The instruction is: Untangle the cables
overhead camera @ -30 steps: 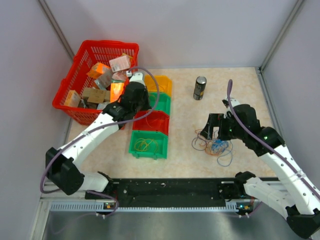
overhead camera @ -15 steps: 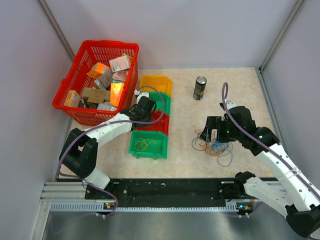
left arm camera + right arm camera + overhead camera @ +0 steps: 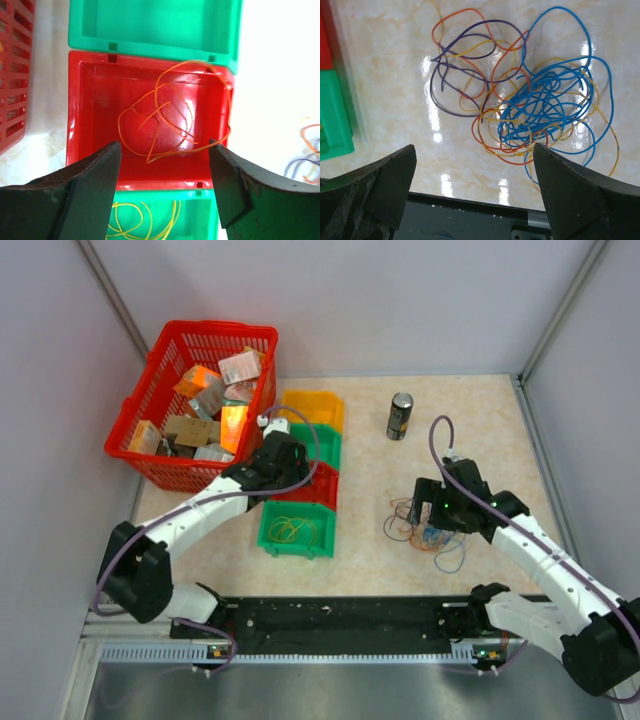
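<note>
The cables (image 3: 425, 528) lie in a tangle on the table right of the bins; blue (image 3: 555, 100), purple (image 3: 451, 75) and orange (image 3: 492, 142) loops show in the right wrist view. My right gripper (image 3: 432, 508) (image 3: 474, 150) hangs open just above the tangle's near side, holding nothing. My left gripper (image 3: 285, 468) (image 3: 165, 150) stands open over the red bin (image 3: 80, 110). A loose orange cable (image 3: 170, 115) lies in that bin, one loop draped over its right rim. A yellow cable (image 3: 145, 220) lies in the near green bin (image 3: 300, 545).
A red basket (image 3: 160, 360) full of small boxes stands at the back left. A far green bin (image 3: 325, 445) and a yellow bin (image 3: 325, 405) continue the row. A dark can (image 3: 400, 416) stands behind the tangle. A black rail (image 3: 340, 615) runs along the front edge.
My left gripper has come down over the red bin and opened. My right gripper has shifted a little nearer and lower over the tangle, still open.
</note>
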